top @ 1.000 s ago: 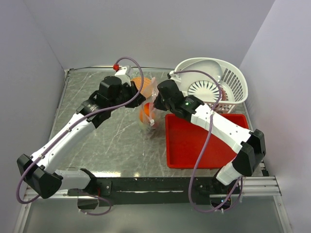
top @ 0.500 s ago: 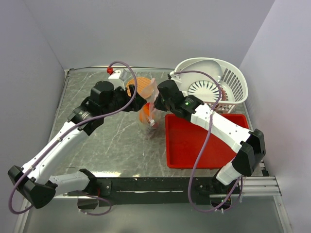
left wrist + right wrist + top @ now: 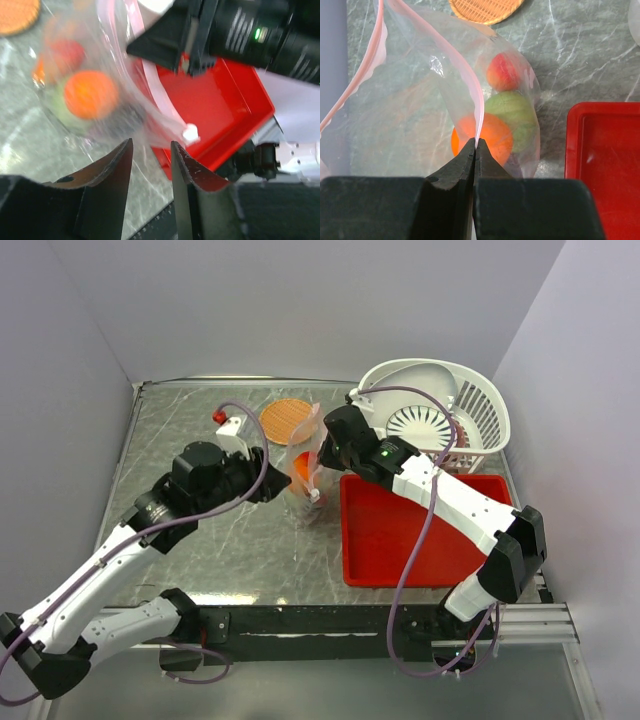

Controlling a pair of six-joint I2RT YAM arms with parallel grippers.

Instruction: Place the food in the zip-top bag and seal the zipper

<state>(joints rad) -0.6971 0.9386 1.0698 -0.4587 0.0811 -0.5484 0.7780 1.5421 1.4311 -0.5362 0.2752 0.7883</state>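
Observation:
The clear zip-top bag [image 3: 304, 483] hangs above the table's middle, held up by my right gripper [image 3: 322, 454]. In the right wrist view that gripper [image 3: 475, 145] is shut on the pinkish zipper strip [image 3: 466, 80] at the bag's mouth. The mouth gapes open to the left. Inside the bag are the orange ball [image 3: 492, 137], the pale green ball [image 3: 512, 112] and the orange-red fruit [image 3: 502, 72]. My left gripper [image 3: 272, 483] is open and empty just left of the bag. Its view shows the bag [image 3: 107, 65], the orange ball [image 3: 90, 94] and a white slider tab [image 3: 191, 133] beyond its fingertips [image 3: 127, 147].
A flat woven orange disc [image 3: 288, 420] lies on the table behind the bag. A red tray [image 3: 420, 535] sits right of the bag, under the right arm. A white slotted basket [image 3: 470, 405] stands at the back right. Walls close in the left and right sides.
My left arm has drawn back from the bag's mouth toward the near left, uncovering the orange disc. The right gripper keeps hold of the zipper strip in the same place.

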